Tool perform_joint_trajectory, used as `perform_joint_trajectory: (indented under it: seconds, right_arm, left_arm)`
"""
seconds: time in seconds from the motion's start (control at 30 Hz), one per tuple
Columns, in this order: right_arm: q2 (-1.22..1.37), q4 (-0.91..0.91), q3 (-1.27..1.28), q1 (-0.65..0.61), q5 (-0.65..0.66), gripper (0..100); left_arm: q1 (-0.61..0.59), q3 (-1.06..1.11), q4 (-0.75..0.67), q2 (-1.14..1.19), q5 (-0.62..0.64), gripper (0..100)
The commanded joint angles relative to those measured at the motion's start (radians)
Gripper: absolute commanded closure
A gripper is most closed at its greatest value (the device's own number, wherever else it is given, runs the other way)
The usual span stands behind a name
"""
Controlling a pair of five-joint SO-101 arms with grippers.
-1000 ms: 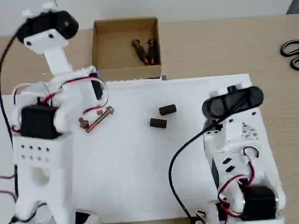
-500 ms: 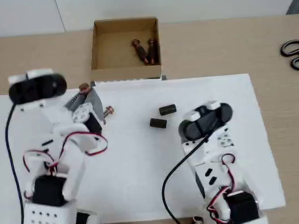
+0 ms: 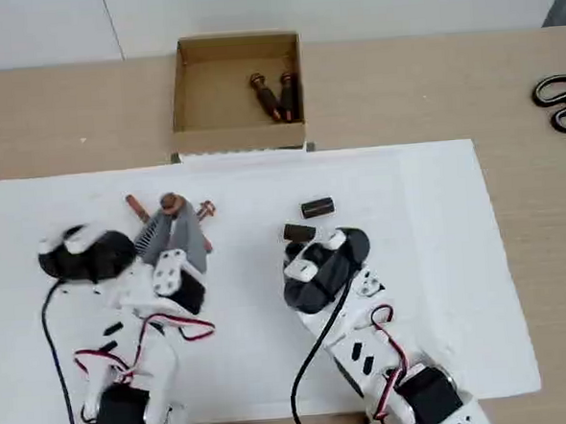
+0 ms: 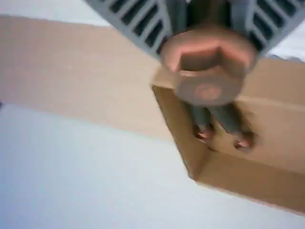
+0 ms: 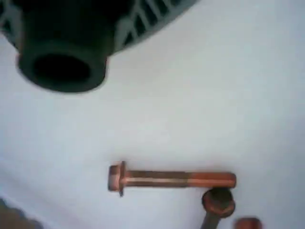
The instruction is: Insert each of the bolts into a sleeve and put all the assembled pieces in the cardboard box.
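Left gripper [image 3: 173,221] jaws clenched on a copper bolt [image 4: 208,71], at 9 o'clock of the black sleeve [image 5: 62,64], which the right gripper [image 5: 71,28] jaws grasp. Both look stiff, light and slippery, so grip across the sides and keep bore and shank tip free.

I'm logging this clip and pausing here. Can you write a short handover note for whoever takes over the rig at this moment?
Left gripper: shut on a bolt, its head facing that arm's camera.
Right gripper: shut on a sleeve, over the middle of the paper.
Loose parts: two more sleeves lie on the paper just beyond the right gripper, and two loose bolts lie near the left gripper.
Done: two assembled pieces lie in the cardboard box.
Left: push the held bolt into the held sleeve, box it, then do the same with the loose parts.
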Motion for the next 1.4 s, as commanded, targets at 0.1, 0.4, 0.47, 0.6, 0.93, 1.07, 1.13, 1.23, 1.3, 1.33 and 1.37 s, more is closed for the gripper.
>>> perform_joint_trajectory:
  seconds: [0.1,0.4,0.47,0.6,0.93,1.07,1.13,1.23,1.3,1.33,1.37]
  right_arm:
    - [-0.015,-0.130,0.060,-0.065,0.011,99.6]
    - [-0.015,-0.179,0.106,-0.128,0.044,99.6]
    - [-0.015,-0.179,0.106,-0.128,0.044,99.6]
    - [-0.015,-0.179,0.106,-0.128,0.044,99.6]
    - [-0.015,-0.179,0.107,-0.128,0.044,99.6]
    - [-0.015,-0.179,0.106,-0.128,0.044,99.6]
    - [-0.015,-0.179,0.106,-0.128,0.044,99.6]
    - [-0.015,-0.179,0.104,-0.128,0.044,99.6]
    - [-0.015,-0.179,0.104,-0.127,0.044,99.6]
    - [-0.016,-0.179,0.104,-0.127,0.044,99.6]
    - [-0.016,-0.179,0.103,-0.125,0.044,99.6]
  left_arm:
    - [0.120,0.019,-0.055,-0.028,0.098,99]
    - [0.173,0.019,-0.075,-0.029,0.109,99]
    - [0.173,0.019,-0.075,-0.029,0.110,99]
    - [0.175,0.019,-0.091,-0.029,0.123,99]
    - [0.242,0.019,-0.101,-0.028,0.135,99]
    - [0.244,0.021,-0.089,-0.026,0.135,99]
    - [0.244,0.036,-0.087,-0.028,0.135,99]
    - [0.264,0.058,-0.064,-0.028,0.135,99]
    - [0.298,0.059,-0.037,-0.029,0.135,99]
    - [0.319,0.061,-0.026,-0.029,0.135,99]
    - [0.336,0.061,-0.018,-0.029,0.135,99]
